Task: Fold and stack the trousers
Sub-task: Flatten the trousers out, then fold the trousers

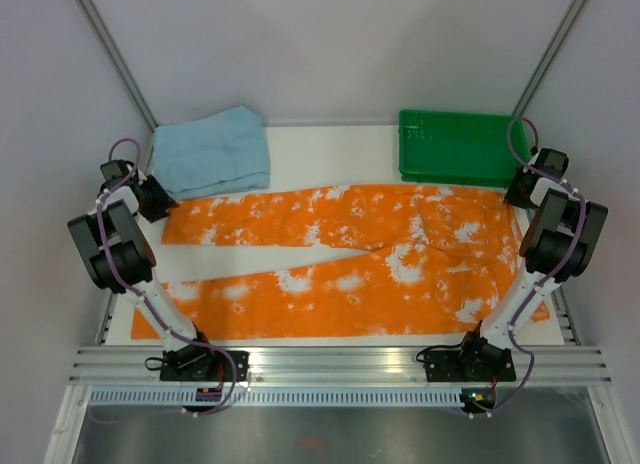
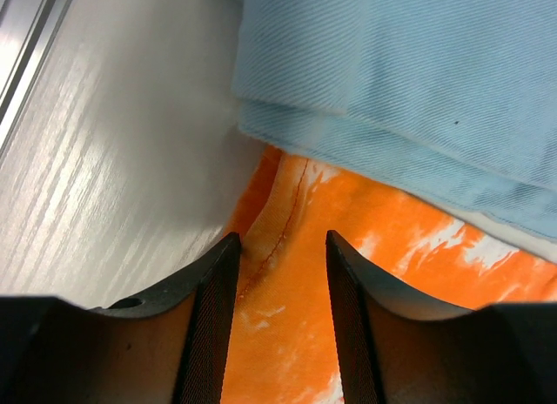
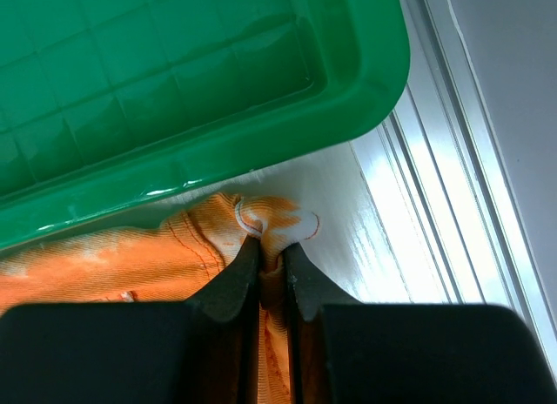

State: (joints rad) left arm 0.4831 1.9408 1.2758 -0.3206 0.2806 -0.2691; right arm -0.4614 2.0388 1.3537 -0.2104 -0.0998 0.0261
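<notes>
Where the white desk meets grey walls, folded blue trousers lie far left; the left jaws stand apart over a leg hem of the orange trousers, spread flat; the right jaws clamp their waistband corner beside the green tray.

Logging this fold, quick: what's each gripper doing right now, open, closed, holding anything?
Left gripper: open, straddling the hem of the orange trousers.
Right gripper: closed, pinching a corner of the trousers.

Orange trousers (white-blotched), pale-blue cloth, green tray.
</notes>
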